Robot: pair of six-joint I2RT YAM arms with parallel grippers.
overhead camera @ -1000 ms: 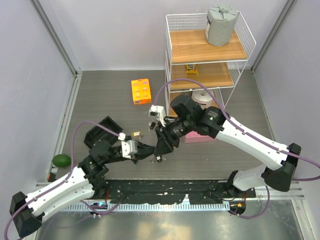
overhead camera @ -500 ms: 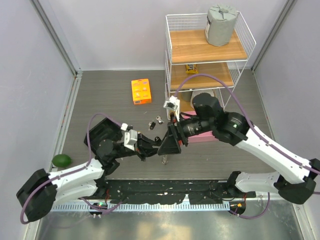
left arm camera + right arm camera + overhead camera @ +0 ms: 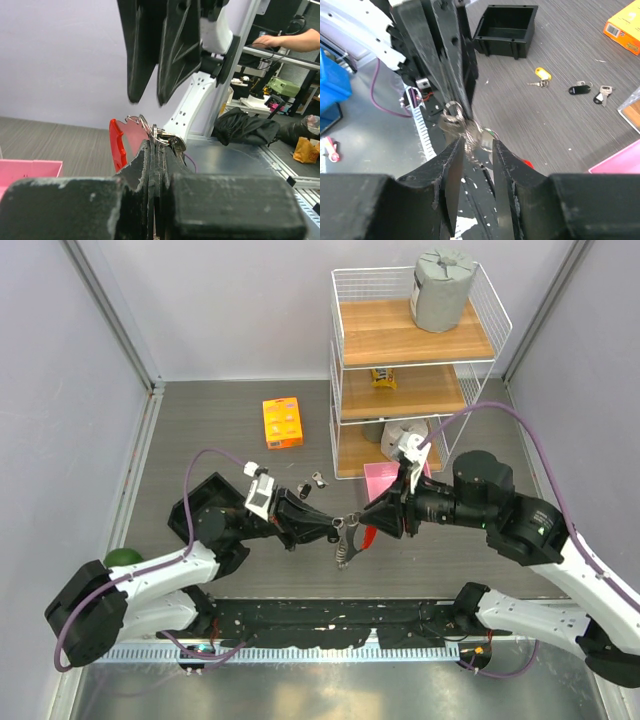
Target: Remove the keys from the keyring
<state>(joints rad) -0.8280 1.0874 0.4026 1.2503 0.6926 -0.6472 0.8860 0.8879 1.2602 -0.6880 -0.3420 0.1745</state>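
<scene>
1. Keyring (image 3: 347, 523) hangs in mid-air above the near half of the table (image 3: 200, 430), pinched in the clenched left gripper (image 3: 332, 526), its red strap (image 3: 366, 537) and a few keys (image 3: 343, 553) dangling.
2. The right gripper (image 3: 372, 518) faces it, jaws apart, tips just beside the ring, gripping nothing.
3. Farther back, three loose keys (image 3: 579, 89) lie on the table, then an orange box (image 3: 283, 422).

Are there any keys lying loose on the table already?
Yes, a yellow-headed key, a black-headed key and a silvery key lie on the gray table.
</scene>
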